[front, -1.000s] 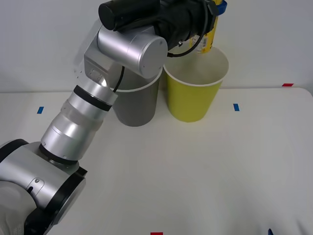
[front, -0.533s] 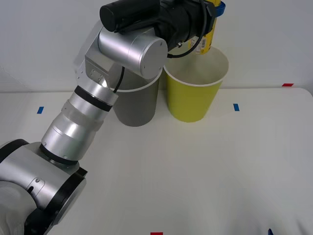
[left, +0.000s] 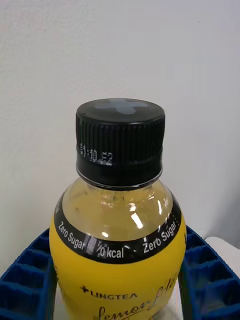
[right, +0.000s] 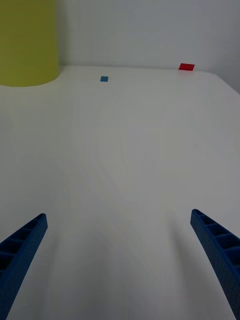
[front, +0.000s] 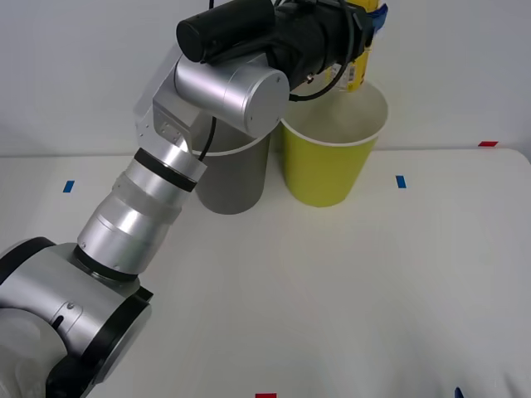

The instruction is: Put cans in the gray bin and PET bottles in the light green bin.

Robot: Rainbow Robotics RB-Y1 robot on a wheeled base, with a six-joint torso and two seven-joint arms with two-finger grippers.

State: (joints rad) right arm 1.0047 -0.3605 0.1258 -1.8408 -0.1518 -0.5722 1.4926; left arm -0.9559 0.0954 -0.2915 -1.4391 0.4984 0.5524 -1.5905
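My left gripper [front: 365,33] is opening to let go of the bottle [front: 358,70] above the light green bin [front: 332,162], clear of the gray bin [front: 236,178]. Right gripper [right: 117,265] idle, fingers spread.

Front view: high above arms, faces forward and down over white table [front: 348,290] toward wall; takes in gray bin [front: 236,178] and light green bin [front: 328,162].

Right wrist view: low over table, faces across bare surface; light green bin [right: 27,42], blue tape mark [right: 104,78], red tape mark [right: 186,66] shared with front view.

Left wrist view: very close on PET bottle [left: 120,225], faces wall; bottle shared with front view.
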